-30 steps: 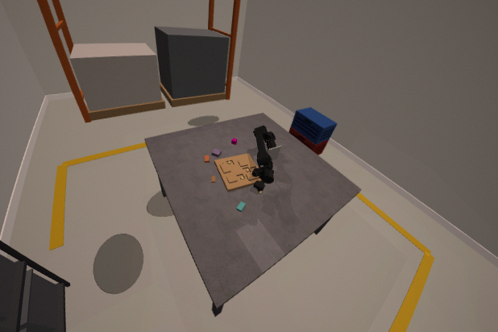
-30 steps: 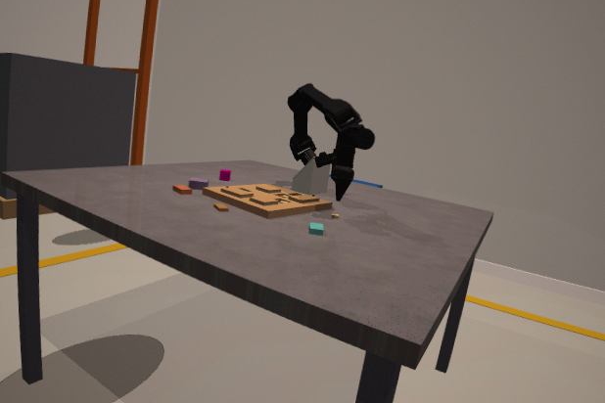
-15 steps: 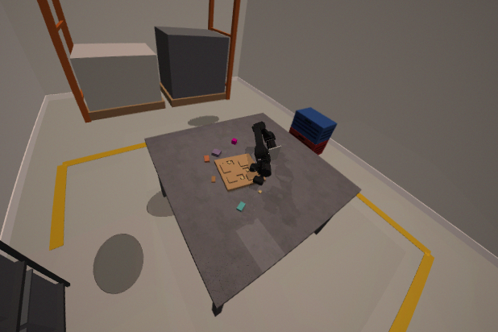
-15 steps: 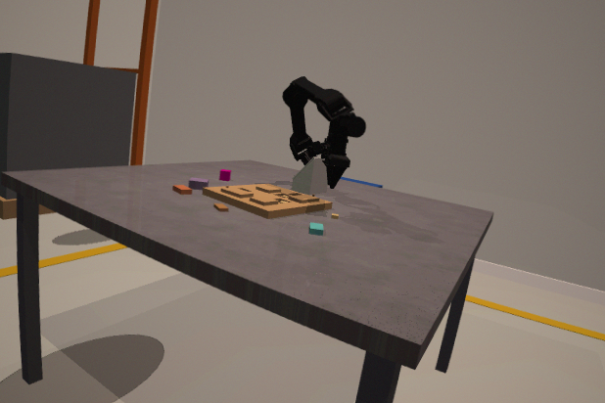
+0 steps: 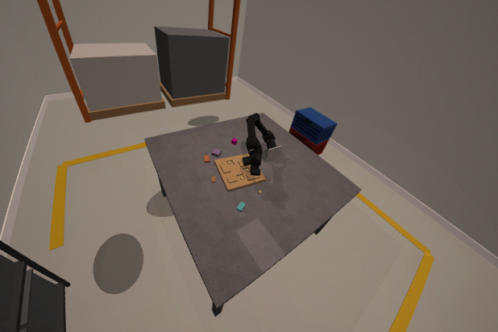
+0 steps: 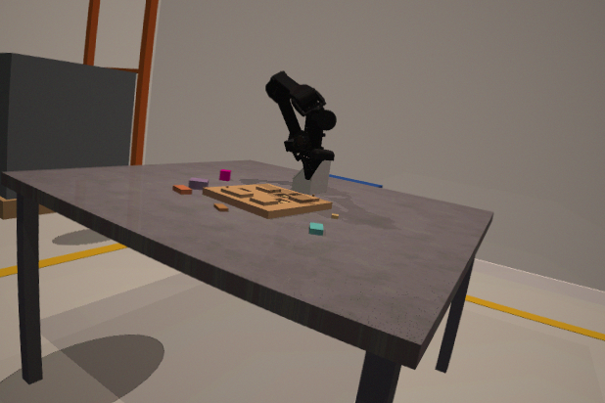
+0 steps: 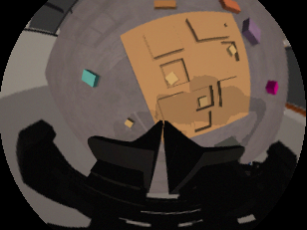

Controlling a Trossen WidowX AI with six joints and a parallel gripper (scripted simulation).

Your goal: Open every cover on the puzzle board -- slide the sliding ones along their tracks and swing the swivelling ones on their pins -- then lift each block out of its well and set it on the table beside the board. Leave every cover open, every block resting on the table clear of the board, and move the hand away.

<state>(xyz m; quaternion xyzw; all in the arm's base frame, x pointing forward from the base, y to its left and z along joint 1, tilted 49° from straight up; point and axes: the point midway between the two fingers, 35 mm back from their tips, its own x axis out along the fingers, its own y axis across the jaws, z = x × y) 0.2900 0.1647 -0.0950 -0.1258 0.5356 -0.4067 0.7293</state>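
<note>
The wooden puzzle board (image 5: 238, 186) (image 6: 230, 199) (image 7: 134, 44) lies flat on the table. Wood-coloured covers stand slightly raised on it. Three small pale yellow squares show among the covers, one of them (image 7: 171, 78) inside a square outline; I cannot tell whether they are blocks. My gripper (image 6: 307, 177) (image 7: 162, 123) is shut and empty, above the board's edge nearest the arm. A small yellow block (image 5: 259, 192) (image 6: 335, 216) (image 7: 129, 122) and a teal block (image 5: 241, 206) (image 6: 316, 229) (image 7: 90, 78) rest on the table, clear of the board.
Also beside the board lie an orange block (image 5: 213, 179) (image 6: 220, 207) (image 7: 164, 4), a red-orange block (image 5: 206, 159) (image 6: 182, 190), a purple block (image 5: 216, 152) (image 6: 199, 183) (image 7: 251, 31) and a magenta block (image 5: 234, 141) (image 6: 225, 175) (image 7: 271, 88).
</note>
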